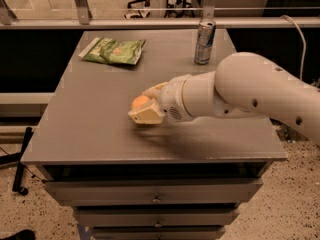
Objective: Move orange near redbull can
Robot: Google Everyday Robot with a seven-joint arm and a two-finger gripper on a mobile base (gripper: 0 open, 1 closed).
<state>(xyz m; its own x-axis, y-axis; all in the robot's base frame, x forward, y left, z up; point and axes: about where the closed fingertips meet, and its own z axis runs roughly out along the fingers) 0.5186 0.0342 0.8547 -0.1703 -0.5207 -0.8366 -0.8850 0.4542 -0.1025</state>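
Fingers: the cream fingers (145, 117) sit one on the near side and one on the far side of the orange (140, 101), drawn in narrow enough that they appear to hold it.
Gripper: the gripper (142, 105) is low over the middle of the table (85, 134), a little left of centre, at the end of the thick white arm (250, 91) that reaches in from the right.
Drawers: the front of the cabinet below the tabletop shows stacked drawers (155, 194), nearest the camera.
Orange: it lies between the fingers, at or just above the tabletop; I cannot tell whether it is lifted. Only its upper left part shows, smooth and plain orange, round and small against the gripper.
Step in hand: by my judgement this is the grasp, with the carry not yet begun.
Next move: it likely calls for a small lift, then a carry toward the far right of the table, and a set-down just beside the can without knocking it over.
Green snack bag: the green snack bag (114, 51) lies flat at the far left, well apart from the orange.
Redbull can: the redbull can (204, 42) stands upright at the far edge, right of centre, slim and silver-blue with a shiny top, well apart from the orange.
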